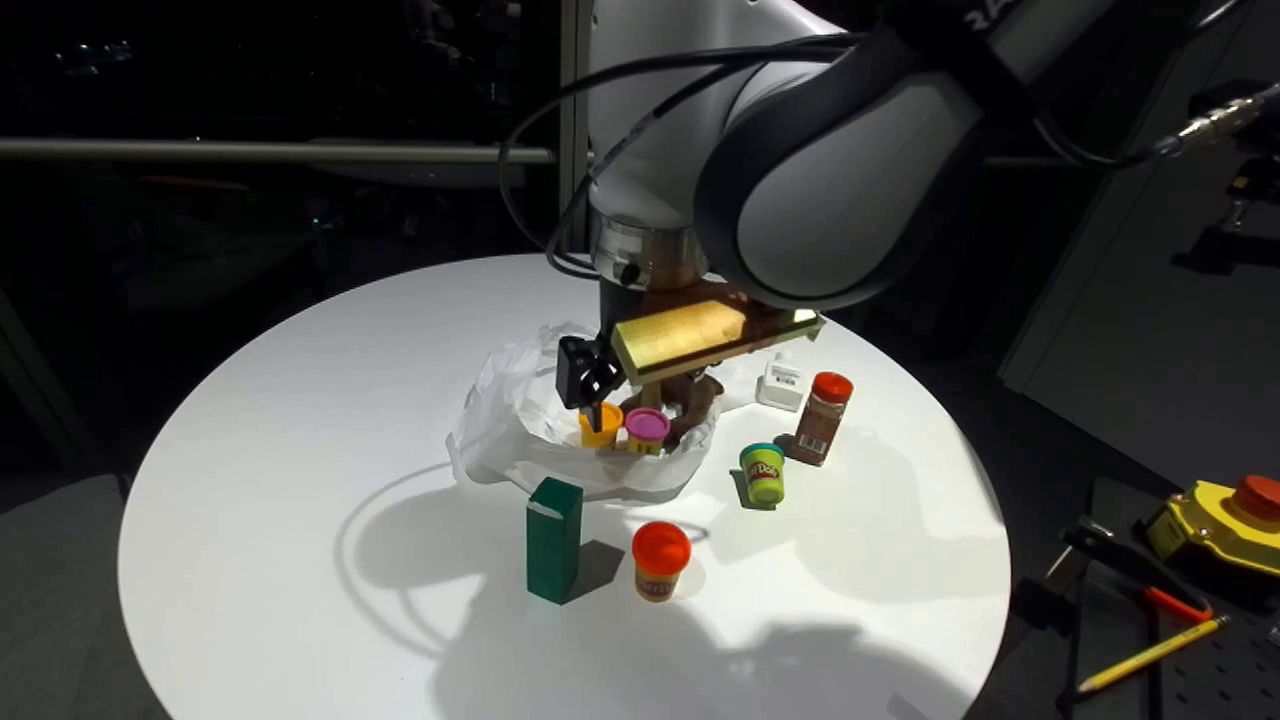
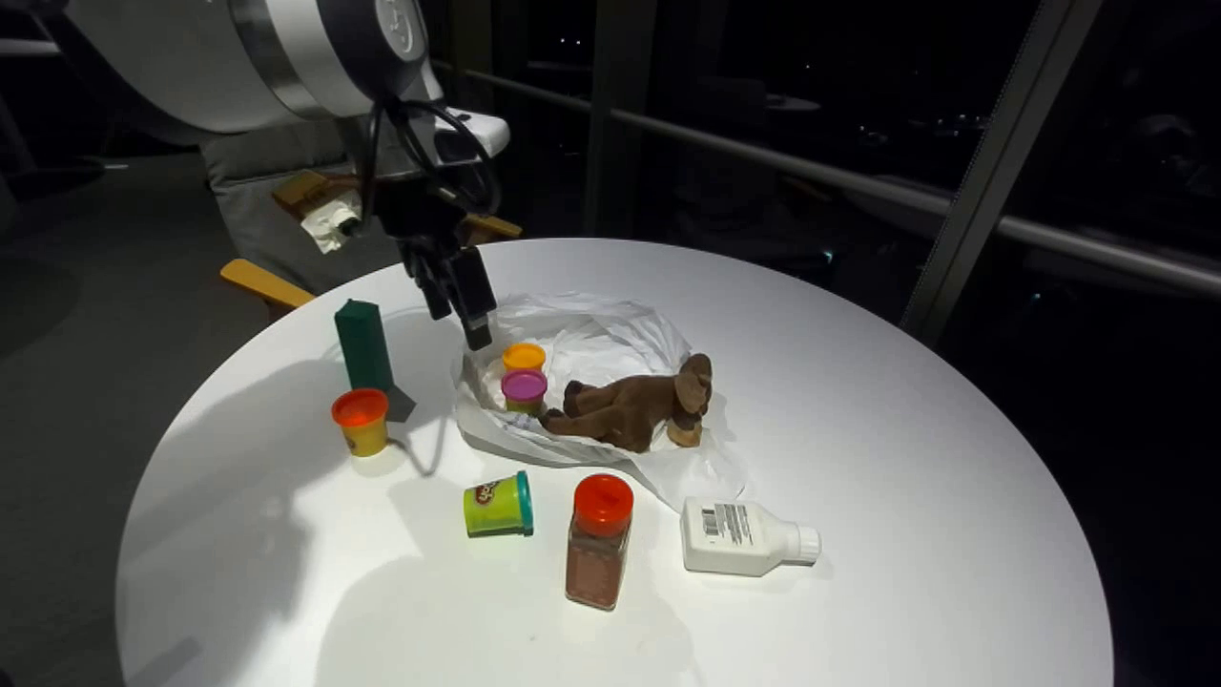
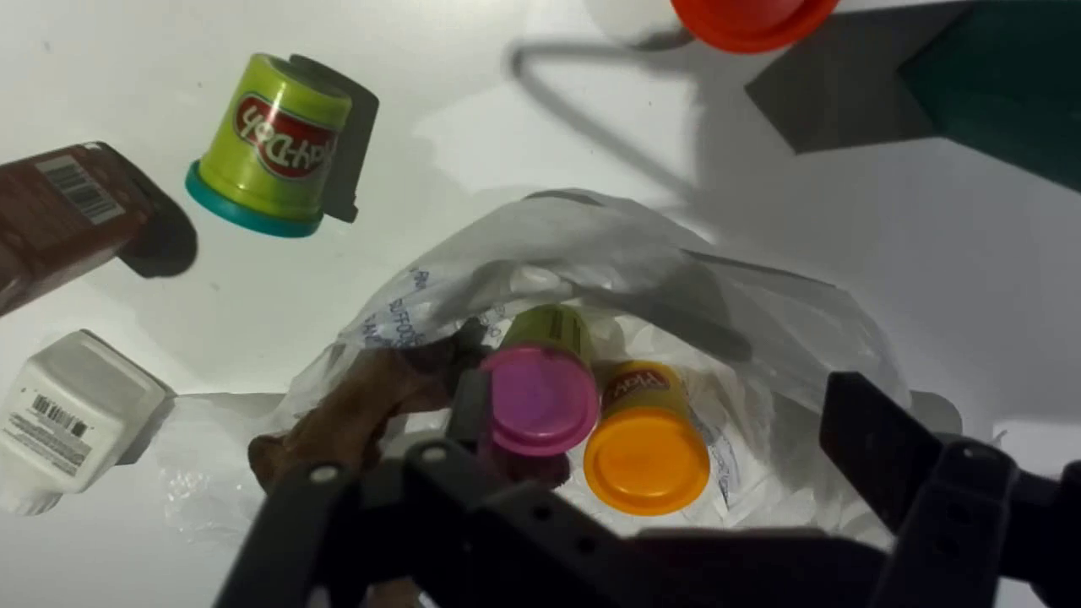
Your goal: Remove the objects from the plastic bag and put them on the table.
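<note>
The crinkled white plastic bag point(image 2: 610, 329) lies spread on the round white table point(image 2: 916, 534). Inside it are a purple-lidded can point(image 3: 545, 401), an orange-lidded can point(image 3: 646, 464) and a brown plush toy point(image 2: 625, 410). My gripper point(image 3: 663, 409) hangs open above the bag, nothing held. In the wrist view its fingers stand wide apart, the left one overlapping the purple lid's edge. Outside the bag stand a green box point(image 1: 553, 540), a red-lidded can point(image 1: 660, 560) and a red-capped brown bottle point(image 2: 598, 544). A green can point(image 2: 498, 506) and a white bottle point(image 2: 744, 537) lie on their sides.
A yellow block point(image 1: 690, 335) is fixed beside my wrist, and cables loop along the arm. Beyond the table's edge is a chair point(image 2: 258, 157). Off the table sit a yellow box with a red button point(image 1: 1225, 525) and a pencil point(image 1: 1150, 655).
</note>
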Available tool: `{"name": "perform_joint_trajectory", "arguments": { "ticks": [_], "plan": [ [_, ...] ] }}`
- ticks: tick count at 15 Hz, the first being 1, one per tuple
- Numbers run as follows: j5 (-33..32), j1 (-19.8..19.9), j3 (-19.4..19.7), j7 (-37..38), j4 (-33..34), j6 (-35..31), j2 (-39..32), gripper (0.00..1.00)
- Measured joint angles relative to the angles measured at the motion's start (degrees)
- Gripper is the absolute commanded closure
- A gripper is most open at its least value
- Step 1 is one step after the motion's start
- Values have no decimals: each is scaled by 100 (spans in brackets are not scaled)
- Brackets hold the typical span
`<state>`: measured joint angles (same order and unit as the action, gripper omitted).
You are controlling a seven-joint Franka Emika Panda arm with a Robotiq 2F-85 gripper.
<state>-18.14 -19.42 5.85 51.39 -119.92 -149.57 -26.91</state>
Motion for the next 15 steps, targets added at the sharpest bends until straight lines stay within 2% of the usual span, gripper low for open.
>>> {"name": "perform_joint_trajectory", "arguments": {
  "ticks": [6,10,15],
  "plan": [
    [740,535,-337,-1158,789,-23,-711,0],
    [751,531,-316,-1664,1222,-56,-1195,0],
    [751,381,-128,-1873,1601,-265,-1493,0]
  ]
}}
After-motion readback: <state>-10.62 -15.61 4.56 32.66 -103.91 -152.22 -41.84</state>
